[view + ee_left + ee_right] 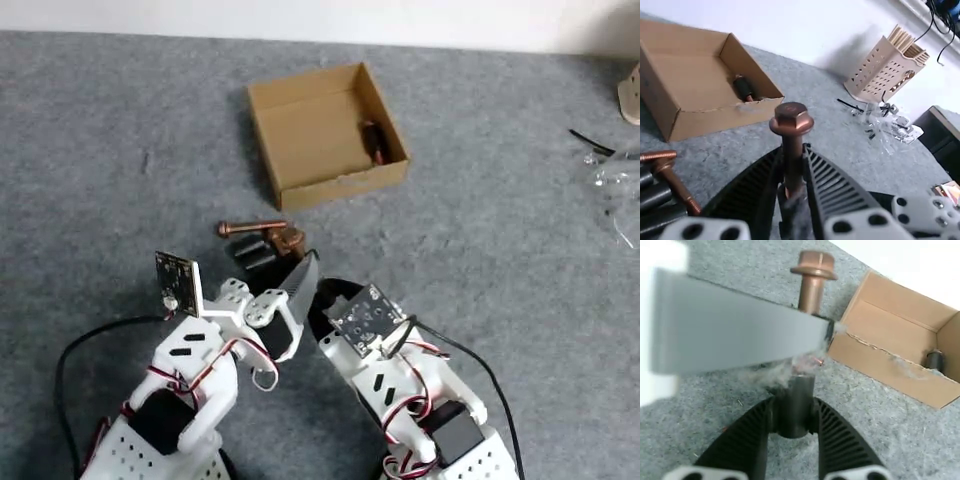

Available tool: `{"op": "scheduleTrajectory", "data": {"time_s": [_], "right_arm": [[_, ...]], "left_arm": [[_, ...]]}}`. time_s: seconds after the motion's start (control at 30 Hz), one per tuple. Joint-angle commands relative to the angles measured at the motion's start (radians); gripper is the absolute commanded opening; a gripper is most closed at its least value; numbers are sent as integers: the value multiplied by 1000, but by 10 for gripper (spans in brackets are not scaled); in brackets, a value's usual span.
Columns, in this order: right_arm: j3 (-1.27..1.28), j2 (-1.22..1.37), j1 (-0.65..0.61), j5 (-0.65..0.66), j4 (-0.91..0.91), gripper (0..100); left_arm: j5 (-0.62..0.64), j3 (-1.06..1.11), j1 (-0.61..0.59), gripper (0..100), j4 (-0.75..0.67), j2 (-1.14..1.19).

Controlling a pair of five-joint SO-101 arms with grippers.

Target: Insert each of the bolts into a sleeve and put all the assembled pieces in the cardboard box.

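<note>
The left gripper is clamped narrow on the shank of a copper-coloured hex flange bolt. The bolt stands upright, its head above the ribbed black fingers. The right gripper is closed around a dark cylindrical sleeve, also upright and directly under that bolt. In the right wrist view a blurred grey finger of the left gripper crosses the spot where the bolt's end and the sleeve's mouth meet, with grey lint around it, so I cannot tell whether the thread has entered. In the high view the pair sits near the middle of the table. The open brown cardboard box lies at about 12 o'clock from it, well apart. One assembled piece lies inside, near the box's 3 o'clock wall. Just at 9 o'clock from the held bolt, two loose bolts and matte black loose sleeves lie on the fuzzy grey felt, partly cut off at the left wrist view's edge.
</note>
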Motion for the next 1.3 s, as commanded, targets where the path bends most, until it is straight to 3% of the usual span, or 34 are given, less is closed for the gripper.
{"op": "scheduleTrajectory", "data": {"time_s": [0.0, 0.27, 0.7, 1.27], "right_arm": [[-22, -12, 10, -11, -38, 5], [-27, -12, 77, -15, -38, 5], [-21, -12, 21, -64, -38, 5], [-24, -12, 70, -66, -39, 5]], "left_arm": [[-14, -13, 21, 6, 31, -8], [-43, -8, 22, 6, 71, -7], [14, 1, 15, 6, 68, -10], [18, 5, -58, 31, 66, -10]]}}
